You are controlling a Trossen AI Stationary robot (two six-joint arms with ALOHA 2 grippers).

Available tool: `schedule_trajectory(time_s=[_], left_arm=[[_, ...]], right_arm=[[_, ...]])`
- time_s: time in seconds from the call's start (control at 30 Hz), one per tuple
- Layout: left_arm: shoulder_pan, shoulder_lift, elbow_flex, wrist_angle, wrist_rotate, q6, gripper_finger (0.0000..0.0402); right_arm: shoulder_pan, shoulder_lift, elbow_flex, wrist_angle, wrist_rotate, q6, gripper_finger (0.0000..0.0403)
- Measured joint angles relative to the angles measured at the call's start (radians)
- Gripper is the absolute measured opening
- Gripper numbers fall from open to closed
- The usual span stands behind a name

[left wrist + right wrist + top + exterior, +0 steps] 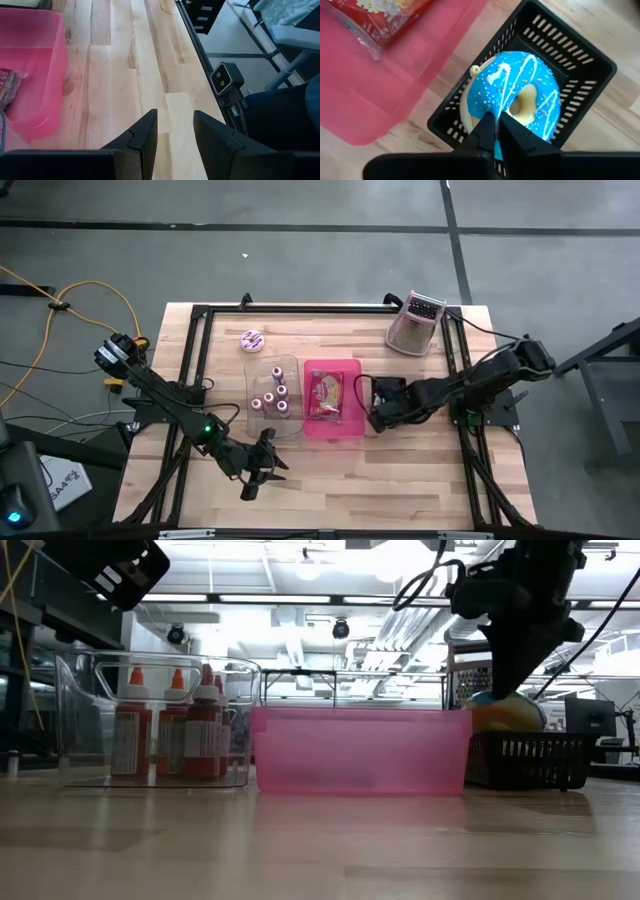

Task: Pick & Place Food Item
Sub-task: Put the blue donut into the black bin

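A blue-iced doughnut (520,85) with white stripes and sprinkles lies tilted in a small black slotted basket (580,65), right of the pink bin (345,370). In the low view the doughnut (505,712) sticks up above the basket's rim (525,760). My right gripper (497,120) is shut and points steeply down over the doughnut's near side. My left gripper (262,465) hangs open above bare table near the front edge, left of centre, with nothing between its fingers (145,135). My right gripper's shut fingertips stand right over the doughnut's blue icing (492,102), coming from above. Whether they touch it, I cannot tell.
The pink bin holds a red snack packet (327,395). Left of it stands a clear bin (290,360) with several red-capped bottles. A pink doughnut (252,340) lies farther back, and a metal grater (415,325) stands at the back right. Bare wood spreads along the near edge.
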Motion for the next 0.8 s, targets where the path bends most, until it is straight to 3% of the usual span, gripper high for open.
schedule_trajectory(time_s=[0.8], left_arm=[[0.000, 0.000, 0.000, 0.000, 0.000, -0.019, 0.0122]], right_arm=[[0.053, 0.113, -0.008, 0.030, -0.007, 0.080, 0.0004]])
